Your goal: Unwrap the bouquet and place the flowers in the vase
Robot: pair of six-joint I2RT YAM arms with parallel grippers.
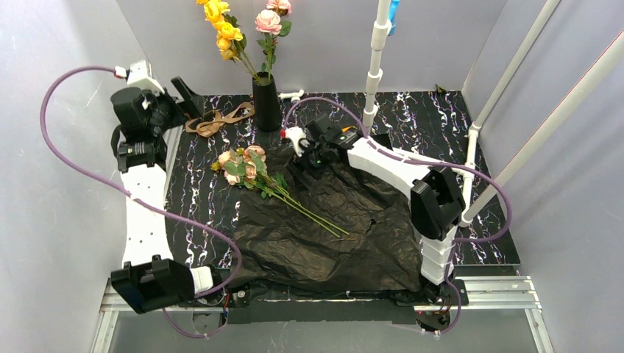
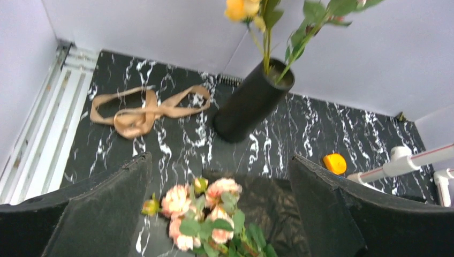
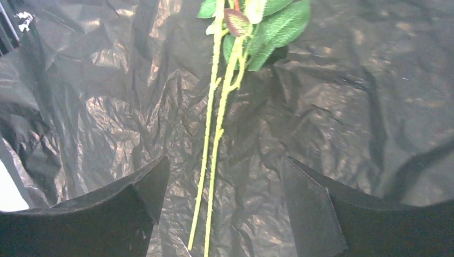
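Note:
The bouquet lies undone. Its crinkled black wrapping paper [image 1: 331, 228] is spread flat on the table, and the tan ribbon [image 1: 217, 120] lies loose left of the vase. The black vase [image 1: 266, 103] stands upright at the back with yellow and pink flowers [image 1: 224, 29] in it. A bunch of pink flowers [image 1: 241, 165] lies at the paper's far left corner, stems [image 1: 316, 217] running toward the middle. My right gripper [image 3: 224, 163] hovers open over the paper, two green stems [image 3: 211, 160] between its fingers, untouched. My left gripper [image 2: 219, 160] is open and empty raised at the far left, near the ribbon's left end.
A white pipe post [image 1: 375, 66] rises right of the vase, with slanted white pipes [image 1: 515, 110] along the right side. Grey walls close in the back and sides. A small orange part [image 2: 334, 163] shows near the white pipe in the left wrist view.

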